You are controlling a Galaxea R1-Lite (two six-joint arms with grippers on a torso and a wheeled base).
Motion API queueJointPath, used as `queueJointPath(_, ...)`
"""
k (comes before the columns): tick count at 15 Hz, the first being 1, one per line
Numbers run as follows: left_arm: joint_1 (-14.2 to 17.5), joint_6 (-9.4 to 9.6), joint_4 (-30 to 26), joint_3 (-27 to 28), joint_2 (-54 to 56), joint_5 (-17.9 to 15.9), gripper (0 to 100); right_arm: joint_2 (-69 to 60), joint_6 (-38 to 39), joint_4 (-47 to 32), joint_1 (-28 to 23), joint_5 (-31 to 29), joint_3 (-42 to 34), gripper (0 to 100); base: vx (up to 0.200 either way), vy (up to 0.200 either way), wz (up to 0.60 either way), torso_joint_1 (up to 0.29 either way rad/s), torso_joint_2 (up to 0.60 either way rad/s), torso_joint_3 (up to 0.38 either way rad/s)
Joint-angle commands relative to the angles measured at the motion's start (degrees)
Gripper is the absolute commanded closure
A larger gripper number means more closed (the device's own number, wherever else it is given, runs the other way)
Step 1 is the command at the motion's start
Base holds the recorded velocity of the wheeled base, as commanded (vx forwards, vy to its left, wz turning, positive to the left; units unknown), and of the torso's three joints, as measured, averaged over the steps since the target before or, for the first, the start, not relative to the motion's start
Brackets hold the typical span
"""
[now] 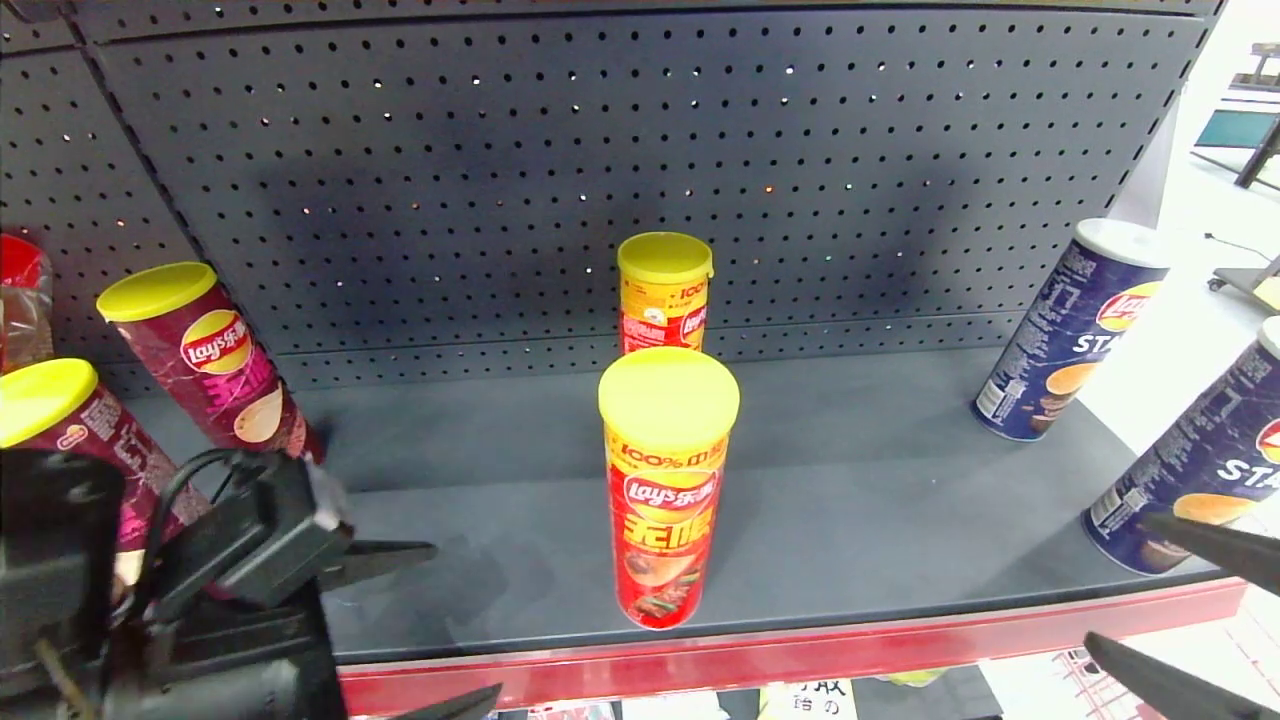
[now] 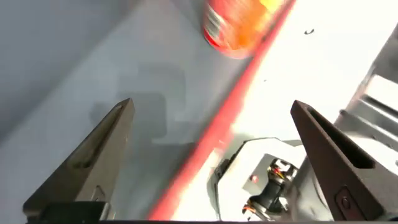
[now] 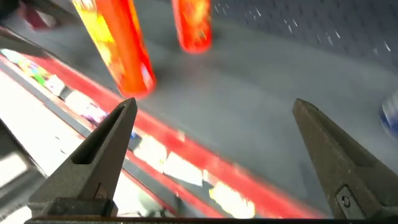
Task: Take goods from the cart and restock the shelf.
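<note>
Two red-and-yellow chip cans stand upright mid-shelf, one at the front (image 1: 665, 490) and one behind it (image 1: 663, 292) by the pegboard. My left gripper (image 1: 467, 620) hangs open and empty at the shelf's red front edge (image 1: 780, 655), left of the front can. My right gripper (image 1: 1118, 580) is open and empty at the edge on the right. In the left wrist view the left gripper (image 2: 211, 115) spans the red edge, with the front can (image 2: 239, 25) beyond. The right wrist view has the right gripper (image 3: 214, 106) wide apart, facing both red cans (image 3: 121, 46) (image 3: 193, 25).
Two maroon cans with yellow lids (image 1: 215, 365) (image 1: 60, 430) stand on the shelf's left. Two blue cans (image 1: 1075, 330) (image 1: 1200, 470) stand on the right, the nearer one close to my right gripper. The grey shelf floor (image 1: 480, 520) is bare between the groups.
</note>
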State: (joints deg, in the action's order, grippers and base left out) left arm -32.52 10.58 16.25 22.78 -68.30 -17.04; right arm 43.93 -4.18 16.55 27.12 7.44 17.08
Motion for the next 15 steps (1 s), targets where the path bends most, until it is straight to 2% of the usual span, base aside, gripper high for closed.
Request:
queueJointPath(1, 3.17, -3.9, -14.05, -8.81, 33.76, 7.55, 0, -14.23, -0.04, -13.48, -4.62, -6.21, 1.03, 0, 0.0, 0.0, 0.0, 0.0, 0.0, 0.0)
queueJointPath(2, 5.01, -5.31, -24.51, -6.96, 43.61, 11.94, 0, -18.89, 0.14, -20.16, -7.52, -9.46, 1.91, 0, 0.0, 0.0, 0.0, 0.0, 0.0, 0.0)
queueJointPath(3, 5.98, -5.84, -30.4, -5.56, 48.44, 13.44, 0, -21.17, 0.23, -22.88, -9.11, -10.86, 2.26, 0, 0.0, 0.0, 0.0, 0.0, 0.0, 0.0)
queueJointPath(4, 9.23, -6.98, -46.13, -0.64, 58.37, 15.28, 0, -26.36, 0.14, -28.16, -12.97, -13.24, 3.22, 0, 0.0, 0.0, 0.0, 0.0, 0.0, 0.0)
queueJointPath(5, 12.4, -8.38, -53.87, 2.88, 60.92, 15.9, 0, -28.64, 0.05, -30.62, -15.61, -14.03, 4.19, 0, 0.0, 0.0, 0.0, 0.0, 0.0, 0.0)
queueJointPath(6, 17.85, -11.02, -56.68, 5.17, 60.92, 17.22, 0, -29.87, 0.05, -32.55, -19.3, -14.73, 4.89, 0, 0.0, 0.0, 0.0, 0.0, 0.0, 0.0)
queueJointPath(7, 24.17, -12.52, -56.86, 5.69, 60.75, 17.66, 0, -31.19, 0.05, -33.87, -23.26, -14.82, 4.63, 0, 0.0, 0.0, 0.0, 0.0, 0.0, 0.0)
queueJointPath(8, 29.71, -12.95, -56.86, 5.43, 61.45, 17.13, 0, -33.21, 0.05, -35.36, -26.6, -14.73, 4.01, 0, 0.0, 0.0, 0.0, 0.0, 0.0, 0.0)
queueJointPath(9, 33.84, -13.04, -57.03, 4.2, 64.09, 16.6, 0, -36.46, -0.13, -38.35, -30.02, -14.2, 3.22, 0, 0.0, 0.0, 0.0, 0.0, 0.0, 0.0)
queueJointPath(10, 34.19, -12.95, -56.94, 2.97, 65.32, 16.43, 0, -38.4, -0.3, -40.02, -31.17, -13.85, 2.43, 0, 0.0, 0.0, 0.0, 0.0, 0.0, 0.0)
queueJointPath(12, 32.61, -12.78, -53.96, 0.07, 68.04, 16.08, 0, -38.49, -0.13, -40.2, -31.08, -13.59, -0.38, 0, 0.0, 0.0, 0.0, 0.0, 0.0, 0.0)
queueJointPath(13, 32.52, -12.78, -45.69, -6.17, 68.3, 15.02, 0, -38.49, -0.21, -37.82, -31.08, -9.99, -3.1, 0, 0.0, 0.0, 0.0, 0.0, 0.0, 0.0)
queueJointPath(14, 32.52, -12.78, -30.22, -15.05, 68.3, 15.02, 0, -38.49, -0.3, -31.67, -31.08, -7.0, -7.5, 0, 0.0, 0.0, 0.0, 0.0, 0.0, 0.0)
queueJointPath(15, 32.52, -12.87, -23.11, -18.3, 68.3, 14.93, 0, -38.49, -0.48, -27.37, -31.08, -5.94, -10.14, 0, 0.0, 0.0, 0.0, 0.0, 0.0, 0.0)
